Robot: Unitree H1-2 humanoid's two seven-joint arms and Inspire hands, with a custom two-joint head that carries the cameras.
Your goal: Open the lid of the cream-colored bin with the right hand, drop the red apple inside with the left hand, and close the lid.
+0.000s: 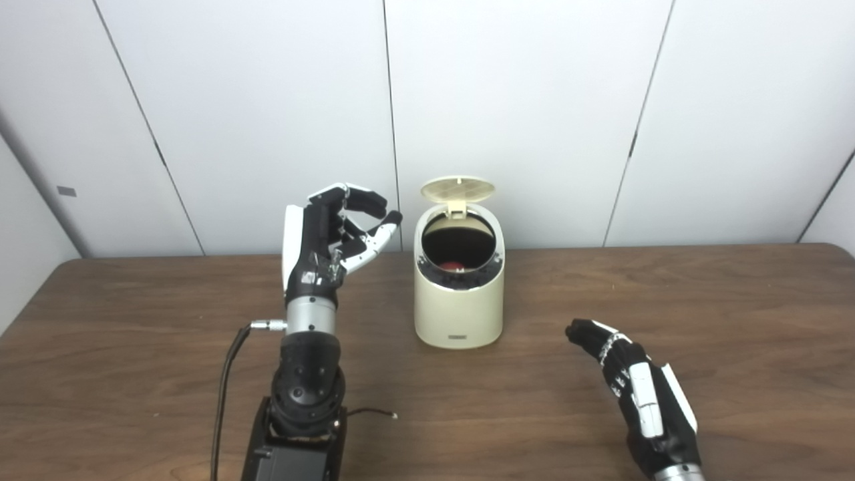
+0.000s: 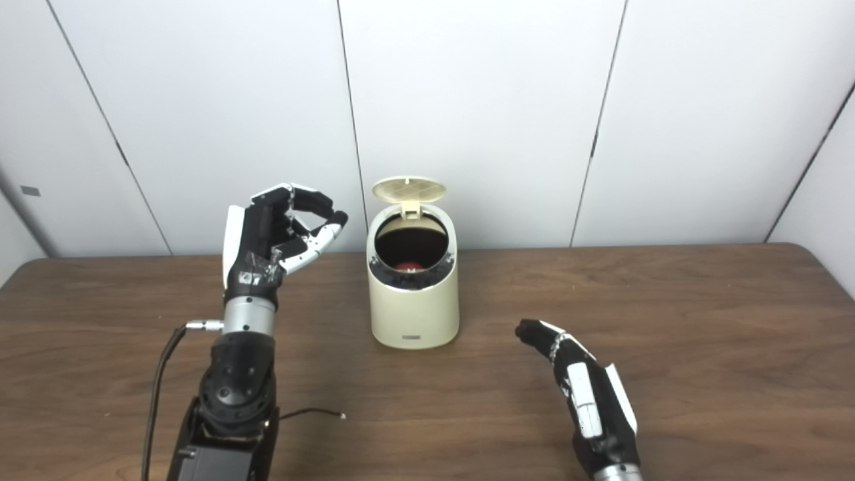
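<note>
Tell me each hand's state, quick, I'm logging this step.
Left hand: shut, holding nothing, raised beside the bin.
Right hand: empty, low over the table; fingers curled, open or shut cannot be told.

Two head cameras, side by side, looking forward and down over table point(image 1: 668, 300) toward white panel wall point(image 2: 467, 100). Medium range. Both share almost whole scene: bin point(image 1: 458, 294) near centre, both arms entering from bottom edge. Right eye view shows bin shifted further left
</note>
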